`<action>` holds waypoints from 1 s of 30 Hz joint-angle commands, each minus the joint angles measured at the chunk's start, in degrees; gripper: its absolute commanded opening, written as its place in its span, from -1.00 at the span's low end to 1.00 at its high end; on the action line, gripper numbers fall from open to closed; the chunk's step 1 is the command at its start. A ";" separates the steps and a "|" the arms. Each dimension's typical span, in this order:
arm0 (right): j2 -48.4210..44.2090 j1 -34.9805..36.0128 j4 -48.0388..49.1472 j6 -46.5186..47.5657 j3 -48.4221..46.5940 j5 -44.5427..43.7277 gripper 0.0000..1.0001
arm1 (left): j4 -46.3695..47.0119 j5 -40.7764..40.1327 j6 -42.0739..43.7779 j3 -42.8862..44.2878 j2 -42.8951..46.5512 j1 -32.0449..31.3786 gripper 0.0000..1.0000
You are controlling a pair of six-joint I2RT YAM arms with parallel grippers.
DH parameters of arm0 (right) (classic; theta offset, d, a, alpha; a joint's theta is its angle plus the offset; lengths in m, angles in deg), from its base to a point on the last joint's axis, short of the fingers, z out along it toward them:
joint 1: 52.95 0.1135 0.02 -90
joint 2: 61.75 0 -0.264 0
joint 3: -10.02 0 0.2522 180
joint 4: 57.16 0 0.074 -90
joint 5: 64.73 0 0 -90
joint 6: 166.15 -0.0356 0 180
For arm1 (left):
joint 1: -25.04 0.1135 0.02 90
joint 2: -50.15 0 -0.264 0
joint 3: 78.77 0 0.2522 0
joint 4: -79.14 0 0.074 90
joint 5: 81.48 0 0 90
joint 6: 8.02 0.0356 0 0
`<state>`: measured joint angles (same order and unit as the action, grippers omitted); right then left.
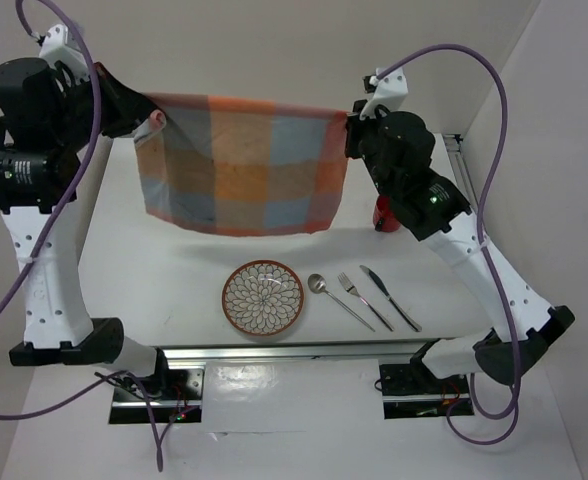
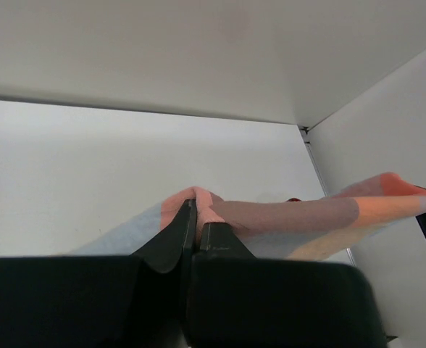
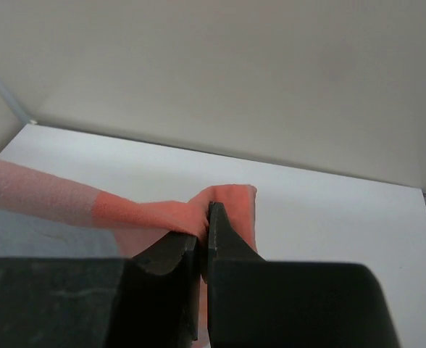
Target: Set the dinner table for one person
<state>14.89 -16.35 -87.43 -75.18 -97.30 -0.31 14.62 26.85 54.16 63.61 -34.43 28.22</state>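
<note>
Aloft, left jaws and right jaws clench placemat [image 1: 239,165] corners; plate [image 1: 263,298], spoon [image 1: 340,304], fork [image 1: 366,303], knife [image 1: 389,298] lie nearby.

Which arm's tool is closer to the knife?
Right. The right tool grips the placemat corner beyond the knife; the left tool grips the opposite corner, much farther left.

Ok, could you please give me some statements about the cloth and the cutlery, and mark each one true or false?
1. The left fingers and the right fingers each pinch a top corner of the cloth. True.
2. The cloth lies flat on the table. False: it hangs between the two arms.
3. In the top view, the plate is left of the spoon. True.
4. The knife lies between spoon and fork. False: the fork is in the middle, the knife rightmost.
</note>
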 commanded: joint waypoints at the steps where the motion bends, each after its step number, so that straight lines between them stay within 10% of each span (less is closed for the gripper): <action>1: 2.53 -0.56 -5.81 1.58 -2.59 1.50 -1.00 | 2.34 -1.63 -0.84 0.58 -1.38 1.21 -1.00; 9: 13.26 -11.54 -2.92 -0.61 -3.74 13.35 -1.00 | 6.02 -2.24 0.30 -2.93 -11.91 1.21 -1.00; 16: 40.88 -21.56 -1.05 -2.20 -17.94 23.11 -1.00 | 8.93 -2.06 -1.10 3.38 -33.61 1.21 -1.00; 17: 44.96 -22.09 -2.46 -2.20 -26.59 23.12 -0.83 | 8.93 -2.59 -2.15 4.79 -36.25 1.21 -0.73; 18: 49.18 -23.23 -4.47 -2.90 -31.81 24.86 0.04 | 8.93 -3.20 -2.68 7.59 -40.80 1.21 0.10; 20: 61.75 -23.85 -13.25 -4.22 -49.93 25.49 0.64 | 7.26 -4.43 -3.39 11.37 -44.08 1.21 0.88; 22: 64.51 -24.46 -13.91 -6.24 -52.95 25.50 1.00 | 7.26 -5.06 -3.39 11.39 -44.98 1.21 1.00; 30: 51.25 -24.65 -9.50 -12.22 -26.17 28.75 0.86 | 6.65 -12.85 0.99 -2.30 -40.58 -0.62 0.91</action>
<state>74.41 -42.47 -97.55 -84.71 -125.81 26.40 21.02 18.54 52.15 64.13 -78.95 29.31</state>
